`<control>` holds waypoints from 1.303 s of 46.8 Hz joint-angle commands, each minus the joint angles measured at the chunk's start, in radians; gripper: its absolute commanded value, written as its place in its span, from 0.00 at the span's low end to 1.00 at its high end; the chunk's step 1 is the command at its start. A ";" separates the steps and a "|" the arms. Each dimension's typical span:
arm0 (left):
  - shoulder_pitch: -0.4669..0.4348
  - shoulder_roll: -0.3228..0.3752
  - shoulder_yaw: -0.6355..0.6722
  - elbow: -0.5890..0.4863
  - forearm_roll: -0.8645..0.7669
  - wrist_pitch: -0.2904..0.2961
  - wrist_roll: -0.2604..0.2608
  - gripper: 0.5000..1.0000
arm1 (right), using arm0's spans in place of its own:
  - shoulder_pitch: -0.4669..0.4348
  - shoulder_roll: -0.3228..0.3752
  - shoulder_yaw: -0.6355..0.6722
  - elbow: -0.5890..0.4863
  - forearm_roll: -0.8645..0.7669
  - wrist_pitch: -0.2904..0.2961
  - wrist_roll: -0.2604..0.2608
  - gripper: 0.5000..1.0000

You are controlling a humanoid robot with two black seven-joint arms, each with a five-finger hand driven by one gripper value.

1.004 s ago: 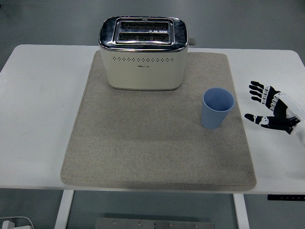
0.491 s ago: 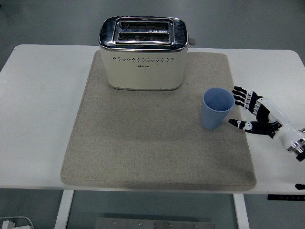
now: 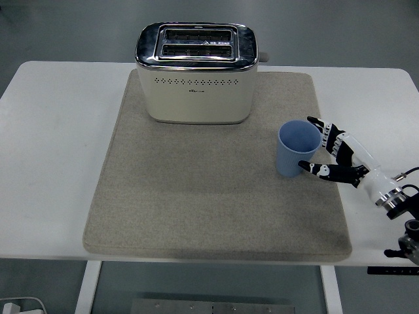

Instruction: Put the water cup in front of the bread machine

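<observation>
A light blue water cup [image 3: 298,148] stands upright on the right part of the grey mat [image 3: 216,196]. The cream and chrome bread machine [image 3: 196,73] sits at the back of the mat, to the cup's upper left. My right hand [image 3: 327,150] comes in from the right edge and has reached the cup's right side. Its fingers [image 3: 321,126] are spread behind the rim and its thumb [image 3: 314,169] lies near the cup's lower side, not closed around it. The left arm is out of view.
The mat lies on a white table [image 3: 59,163]. The mat's area in front of the bread machine is bare. The table runs on behind my wrist [image 3: 386,193].
My right hand has moved left across the table, from well clear of the cup to right against its side. The cup and bread machine have not moved.
</observation>
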 commanded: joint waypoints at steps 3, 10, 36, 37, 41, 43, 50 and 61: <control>0.000 0.000 0.000 0.000 0.000 0.000 0.000 1.00 | 0.001 0.019 -0.001 -0.001 -0.007 -0.001 0.000 0.86; 0.000 0.000 0.000 -0.001 0.000 0.000 0.000 1.00 | 0.001 0.026 -0.001 -0.008 -0.007 0.000 -0.002 0.86; 0.000 0.000 0.000 0.000 0.000 0.000 0.000 1.00 | 0.053 0.139 -0.019 -0.078 -0.030 -0.020 -0.011 0.80; 0.000 0.000 0.000 0.000 0.000 0.000 0.000 1.00 | 0.053 0.139 -0.024 -0.078 -0.031 -0.021 -0.012 0.77; 0.000 0.000 0.000 0.000 0.000 0.000 0.000 1.00 | 0.058 0.139 -0.036 -0.078 -0.051 -0.033 -0.015 0.43; 0.000 0.000 0.000 -0.001 0.000 0.000 0.000 1.00 | 0.068 0.141 -0.039 -0.078 -0.066 -0.043 -0.017 0.20; 0.000 0.000 0.000 0.000 0.000 0.000 0.000 1.00 | 0.111 0.138 -0.072 -0.078 -0.073 -0.058 -0.025 0.00; 0.000 0.000 0.000 0.000 0.000 0.000 0.000 1.00 | 0.145 0.128 -0.082 -0.075 -0.057 -0.072 -0.060 0.00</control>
